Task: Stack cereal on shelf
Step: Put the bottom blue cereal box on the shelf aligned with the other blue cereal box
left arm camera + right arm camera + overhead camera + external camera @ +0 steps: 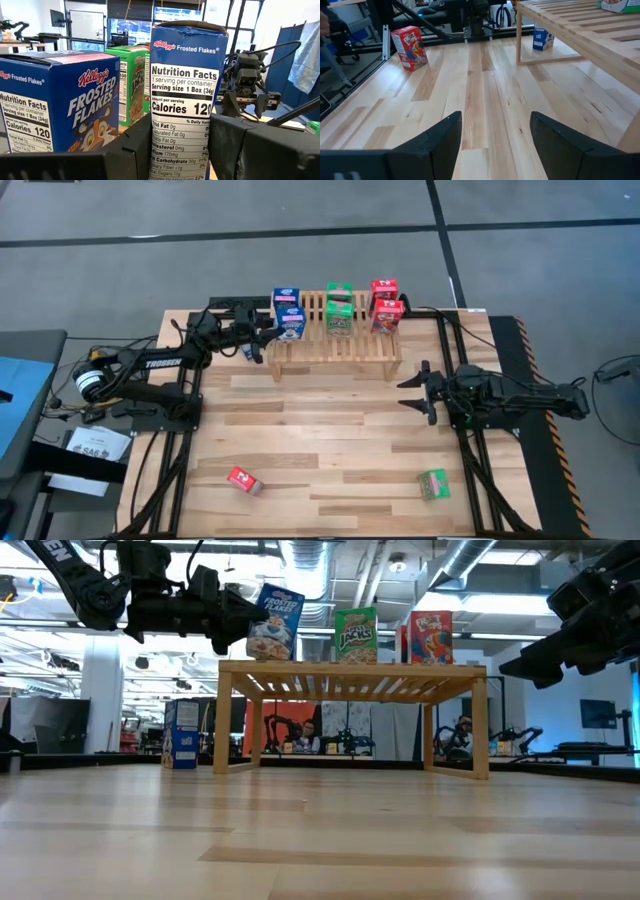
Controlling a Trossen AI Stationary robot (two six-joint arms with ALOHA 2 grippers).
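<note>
From above, the wooden shelf [335,340] stands at the far side of the worktop [330,440], with blue, green and red cereal boxes on top of it. The left gripper [268,330] is at the shelf's left end, its jaws closed on a blue box [290,322]. Another small blue box [251,353] stands on the worktop beside the shelf's left leg. A red box [243,480] and a green box [433,484] lie near the front edge. The right gripper [412,389] hovers right of the shelf, jaws partly apart and empty. From the low camera, the held blue box [273,624] is tilted at the shelf's top. The left wrist camera shows the jaws pressing both sides of this box [186,95]. The right wrist camera shows bare worktop between its fingers [445,142].
</note>
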